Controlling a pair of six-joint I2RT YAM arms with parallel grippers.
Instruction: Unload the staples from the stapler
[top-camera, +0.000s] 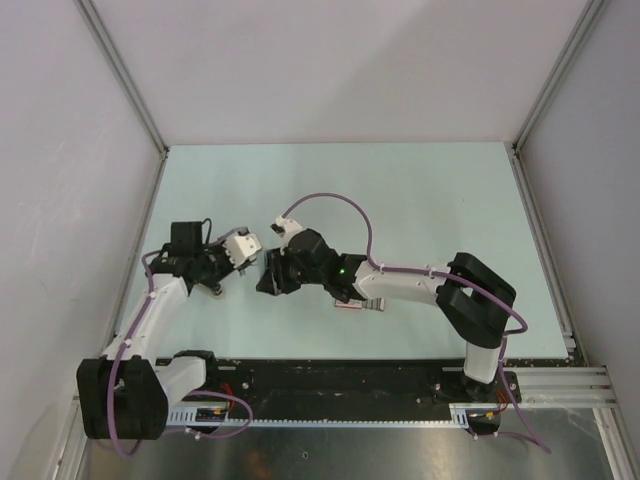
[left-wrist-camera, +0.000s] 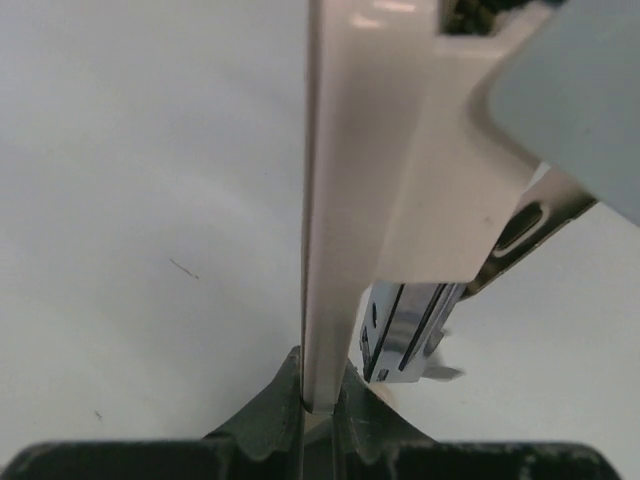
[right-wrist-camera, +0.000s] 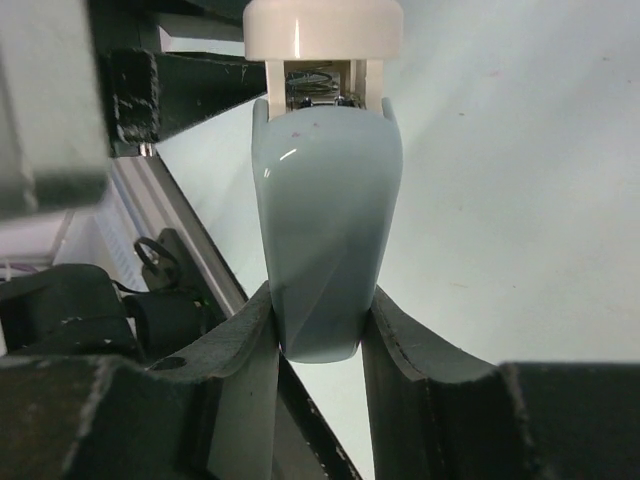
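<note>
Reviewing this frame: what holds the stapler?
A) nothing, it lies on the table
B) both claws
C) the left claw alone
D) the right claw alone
B: the left claw pinches a white plate of the stapler, and the right claw clamps its pale rounded body.

Robotics lab cell, no question: a pale green table (top-camera: 400, 190) boxed in by plain white panels (top-camera: 340, 60) on aluminium posts (top-camera: 122, 75). The left arm (top-camera: 150, 320) and right arm (top-camera: 410, 288) are bolted to a black rail (top-camera: 340, 378) at the table's near edge, and purple cables (top-camera: 330, 196) loop above the table.
</note>
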